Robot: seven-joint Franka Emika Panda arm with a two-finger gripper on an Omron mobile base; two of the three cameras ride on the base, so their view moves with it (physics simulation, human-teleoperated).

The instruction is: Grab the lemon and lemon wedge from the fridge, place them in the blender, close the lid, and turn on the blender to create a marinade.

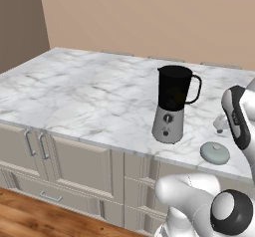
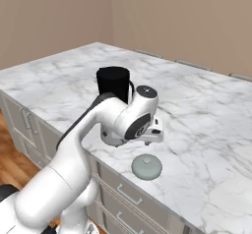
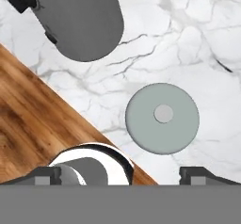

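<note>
White marble counter [image 1: 74, 91] over pale cabinets [image 1: 74, 166], wood floor [image 1: 30, 213], beige walls, blender [image 1: 172, 106] beside lid [image 1: 214, 153], gripper [image 3: 120, 173] spread wide, empty.

— What does your arm [image 2: 74, 159] look like?
— Glossy white, rounded tube links. You'll see dark grey round caps at the joints and a black strip along one link.
— And the fingers [image 3: 197, 175]?
— Small, dark grey, blocky tips.
</note>
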